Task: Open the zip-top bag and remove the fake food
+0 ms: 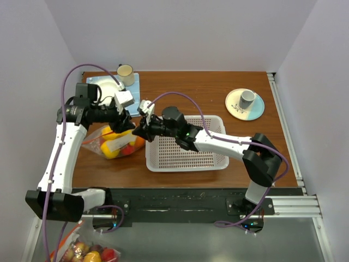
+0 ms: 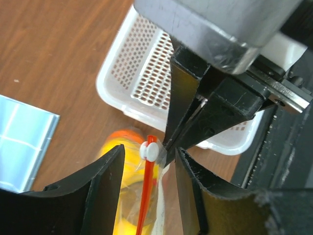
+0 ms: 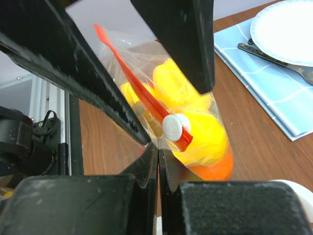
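Observation:
The zip-top bag [image 1: 113, 143] lies left of the basket, holding yellow, orange and red fake food [image 1: 121, 147]. Its orange-red zip strip [image 2: 145, 196] with a white slider [image 2: 149, 150] runs up between my left gripper's fingers [image 2: 105, 191]. My left gripper [image 2: 149, 157] is open and straddles the strip, with a gap on each side. My right gripper [image 3: 159, 149] is shut on the bag's clear corner just beside the slider [image 3: 172, 127]. Yellow fake food [image 3: 195, 132] shows through the plastic. In the top view both grippers [image 1: 124, 124] [image 1: 140, 126] meet over the bag's upper edge.
A white perforated basket [image 1: 188, 164] stands right of the bag, under my right arm. A blue mat [image 1: 133, 87] with a plate and a cup [image 1: 125, 71] lies at the back left. A plate with a cup [image 1: 245, 103] sits at the back right.

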